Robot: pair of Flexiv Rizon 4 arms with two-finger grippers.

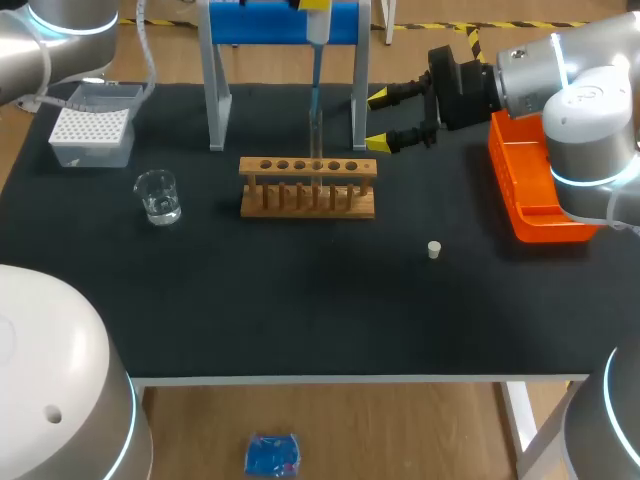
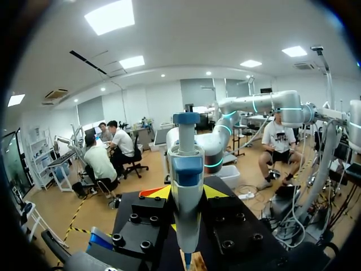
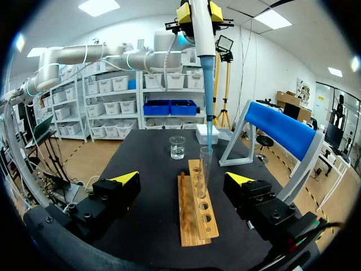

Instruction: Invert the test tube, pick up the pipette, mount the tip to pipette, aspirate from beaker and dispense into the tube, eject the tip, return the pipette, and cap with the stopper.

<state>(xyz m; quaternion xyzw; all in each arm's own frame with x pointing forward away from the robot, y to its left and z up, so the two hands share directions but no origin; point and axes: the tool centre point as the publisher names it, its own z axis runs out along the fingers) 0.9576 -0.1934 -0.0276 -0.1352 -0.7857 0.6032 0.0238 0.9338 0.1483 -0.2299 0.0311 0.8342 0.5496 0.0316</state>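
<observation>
My left gripper (image 2: pixel 185 195) is shut on the white and blue pipette (image 2: pixel 186 169), holding it upright over the wooden rack (image 1: pixel 308 188). Its blue tip (image 3: pixel 210 113) points down into the mouth of a clear test tube (image 3: pixel 204 169) standing upright in the rack (image 3: pixel 197 209). My right gripper (image 1: pixel 382 120) is open just right of the rack's far end, nothing between its fingers; in its own view the gripper (image 3: pixel 183 178) faces along the rack. The glass beaker (image 1: pixel 157 197) with liquid stands left of the rack. A small white stopper (image 1: pixel 434 249) lies on the mat at front right.
A white tip box (image 1: pixel 92 125) sits at the back left. The blue and grey pipette stand (image 1: pixel 285 25) rises behind the rack. An orange bin (image 1: pixel 535 190) lies at the right edge under my right arm. Bare black mat (image 1: pixel 300 300) spreads in front.
</observation>
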